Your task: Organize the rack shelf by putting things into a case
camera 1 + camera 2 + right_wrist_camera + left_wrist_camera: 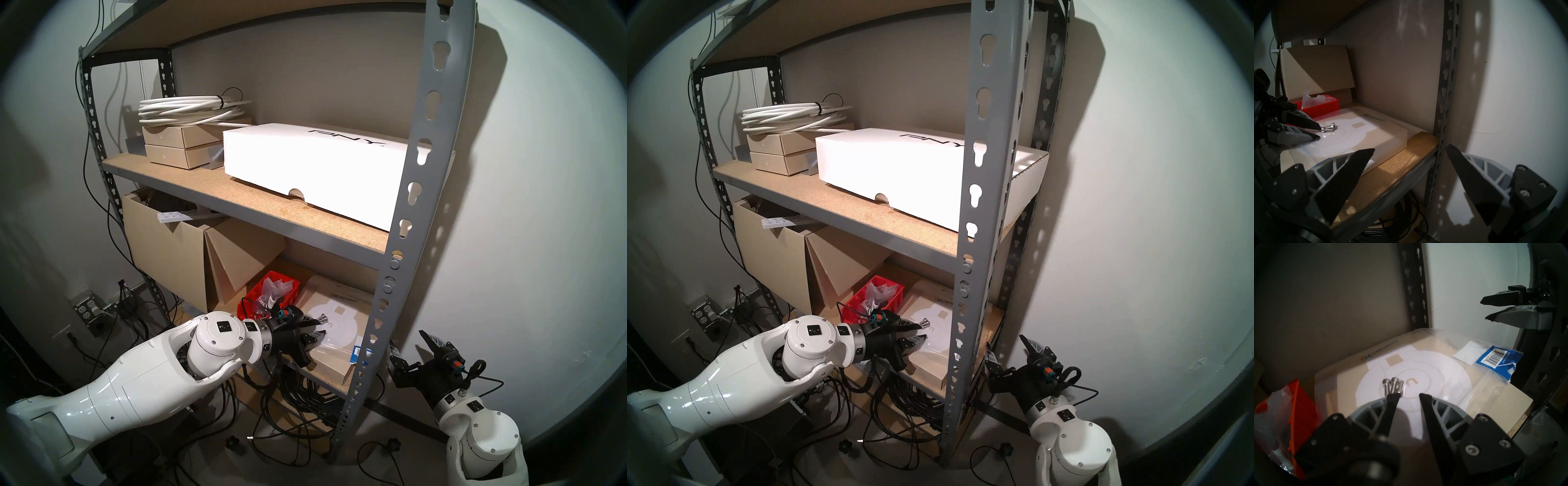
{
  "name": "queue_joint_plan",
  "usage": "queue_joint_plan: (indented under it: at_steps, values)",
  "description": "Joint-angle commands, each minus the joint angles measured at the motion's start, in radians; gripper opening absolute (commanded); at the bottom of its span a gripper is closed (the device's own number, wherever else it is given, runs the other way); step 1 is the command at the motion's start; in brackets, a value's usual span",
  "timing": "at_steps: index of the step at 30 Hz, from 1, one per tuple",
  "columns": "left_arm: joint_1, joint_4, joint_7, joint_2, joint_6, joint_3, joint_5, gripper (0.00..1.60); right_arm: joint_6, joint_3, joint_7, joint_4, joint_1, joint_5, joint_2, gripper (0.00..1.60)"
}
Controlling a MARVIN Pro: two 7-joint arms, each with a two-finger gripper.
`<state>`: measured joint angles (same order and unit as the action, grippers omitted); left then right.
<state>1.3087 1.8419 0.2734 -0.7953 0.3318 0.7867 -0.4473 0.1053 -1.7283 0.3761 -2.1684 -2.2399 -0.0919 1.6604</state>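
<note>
The screws (pixel 1393 386), three small silver ones, lie bunched together on the white round print of a flat tan box wrapped in clear film (pixel 1480 395), which sits on the lower board of the rack shelf (pixel 415 210). In the left wrist view the left end effector (pixel 1409 396) sits low over that box with its fingers partly apart and nothing between them; one fingertip (pixel 1393 398) is right at the near ends of the screws, though whether it touches them is not clear. The other fingertip is off to the side over bare film.

The red case (pixel 252 298) stands just beside the flat box, on its left as the head camera sees it, with clear plastic bags (pixel 276 288) of hardware inside. A torn blue packet (pixel 1495 356) with a barcode lies on the box's right edge.

The right end effector (pixel 1409 151) hangs outside the rack's front upright (pixel 1444 105), near the shelf edge, its fingers spread wide and empty.
</note>
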Motion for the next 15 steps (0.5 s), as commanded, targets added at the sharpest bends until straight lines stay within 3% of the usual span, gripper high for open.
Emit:
queue_joint_plan:
  at_steps: [1, 15]
  values:
    - [0.008, 0.03, -0.002, 0.013, -0.011, 0.007, -0.002, 0.97, -0.005, -0.001, -0.001, -0.021, 0.006, 0.0, -0.001, 1.6]
    - [-0.01, -0.007, -0.015, -0.024, -0.006, -0.015, 0.012, 0.97, -0.005, -0.001, 0.0, -0.021, 0.006, -0.001, 0.0, 1.6]
